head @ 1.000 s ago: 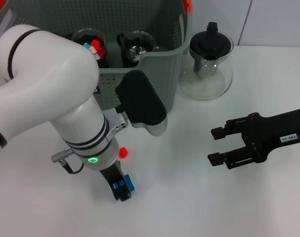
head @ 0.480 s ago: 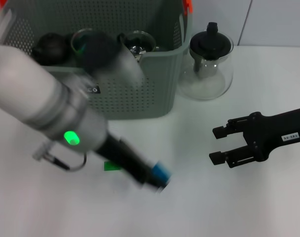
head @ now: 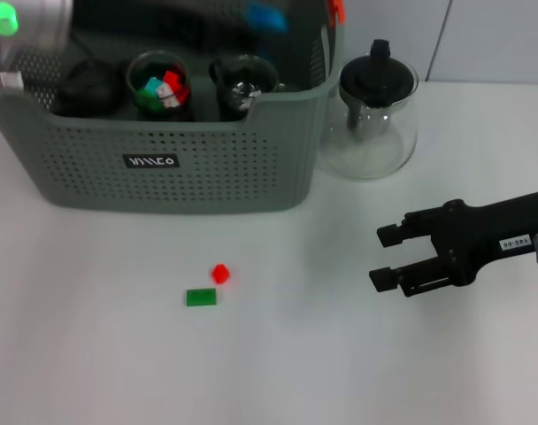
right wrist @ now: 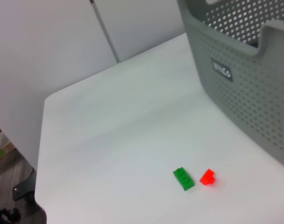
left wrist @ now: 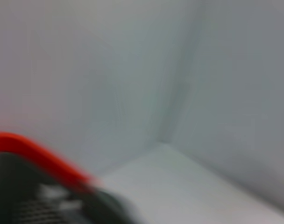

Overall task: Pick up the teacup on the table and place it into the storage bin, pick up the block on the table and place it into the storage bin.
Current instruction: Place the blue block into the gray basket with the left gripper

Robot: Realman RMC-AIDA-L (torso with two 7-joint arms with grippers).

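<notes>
Left end effector (head: 265, 18) blurred above storage bin (head: 207, 177), grip unclear; right end effector (head: 386, 257) spread, empty

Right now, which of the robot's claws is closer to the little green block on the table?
Right. The right claw hovers open over the table, off to the green block's right. The left claw is up over the storage bin, carrying a blue block.
</notes>
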